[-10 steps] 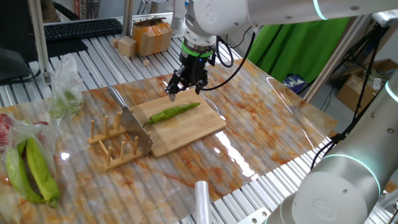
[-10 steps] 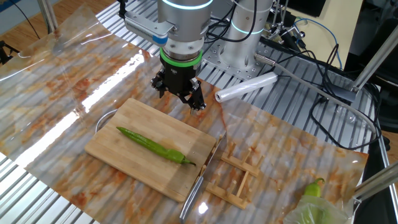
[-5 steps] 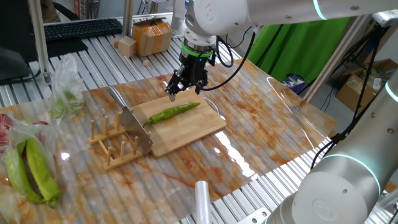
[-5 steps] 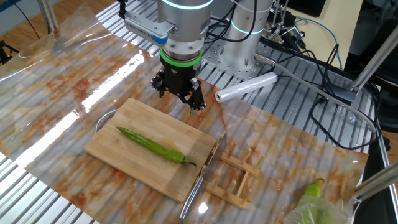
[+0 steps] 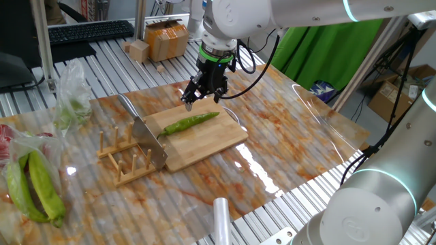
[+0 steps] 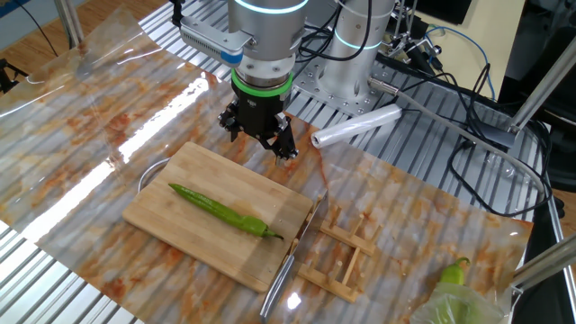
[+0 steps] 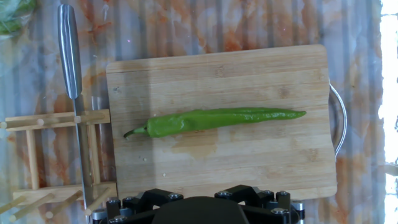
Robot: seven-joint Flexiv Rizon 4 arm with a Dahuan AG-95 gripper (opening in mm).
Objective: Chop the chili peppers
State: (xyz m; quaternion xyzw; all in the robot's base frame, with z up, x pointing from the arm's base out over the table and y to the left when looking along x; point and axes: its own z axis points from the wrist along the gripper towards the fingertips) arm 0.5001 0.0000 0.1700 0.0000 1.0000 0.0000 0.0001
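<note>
End effector spread wide, empty, above cutting board, chili, marbled table sheet

light: bright, even, overhead; sharp focus
glare: white streaks on glossy orange-marbled table sheet
hand view: right edge overexposed

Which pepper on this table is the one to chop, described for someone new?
Find the wooden cutting board in the middle of the marbled table. The chili pepper lies alone across it, whole, slender and glossy green with a pointed tip. The other peppers are thicker, yellow-green and sit in plastic bags off at the table's edge.
</note>
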